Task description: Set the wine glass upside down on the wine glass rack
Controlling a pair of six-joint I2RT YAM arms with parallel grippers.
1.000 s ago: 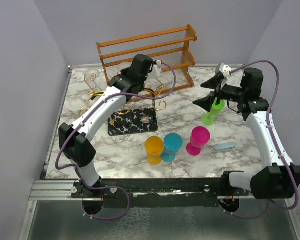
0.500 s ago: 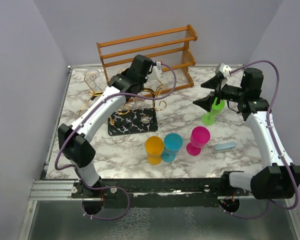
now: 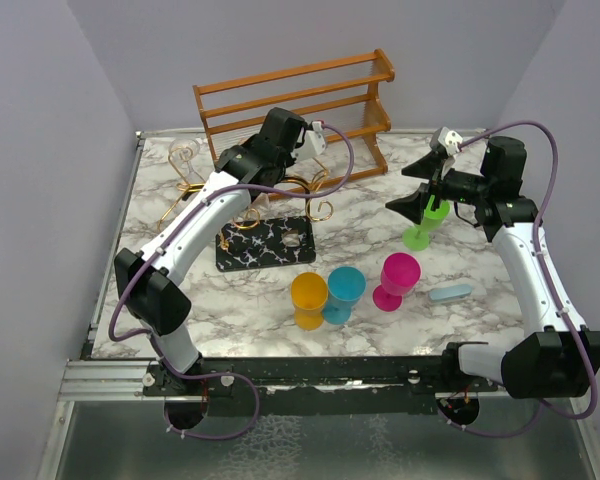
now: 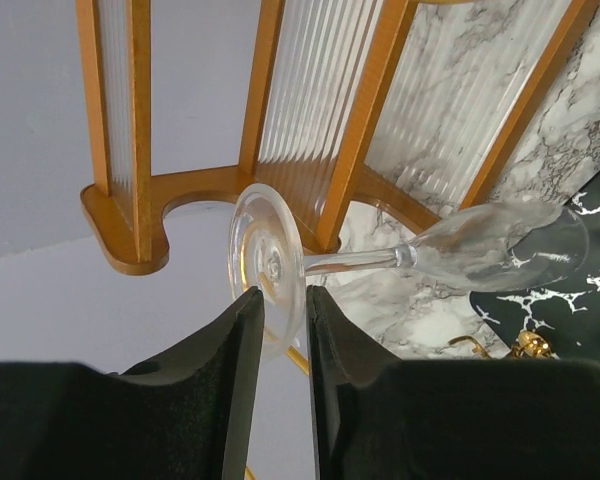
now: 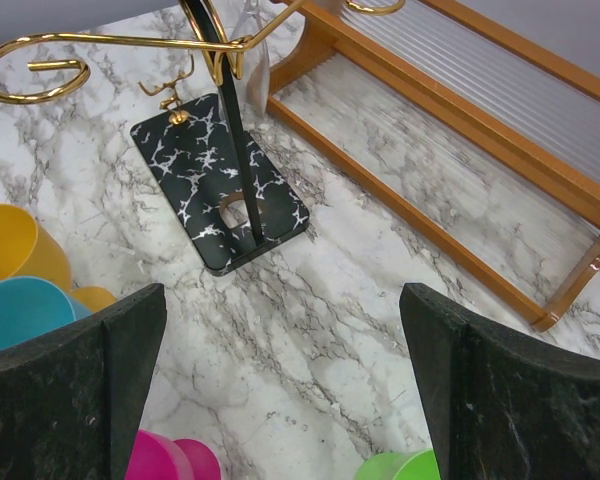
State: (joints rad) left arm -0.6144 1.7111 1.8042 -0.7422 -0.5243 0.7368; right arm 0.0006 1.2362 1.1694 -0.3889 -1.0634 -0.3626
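Marble tabletop point(image 3: 370, 215), upper centre: left gripper point(image 4: 283, 300) jaws sit narrowly apart around the wine glass point(image 4: 490, 245) foot; we cannot confirm a grip. Right gripper point(image 5: 280, 320), centre right, stands wide, empty.

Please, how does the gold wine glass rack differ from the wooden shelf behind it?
The wine glass rack is thin gold wire with curled arms; the wooden shelf is straight orange-brown bars. The rack rises on one pole from a flat black, white-veined base; the shelf has two tiers between side panels. The rack stands nearer the arms' bases, the shelf behind it. Both stand on the marble table.
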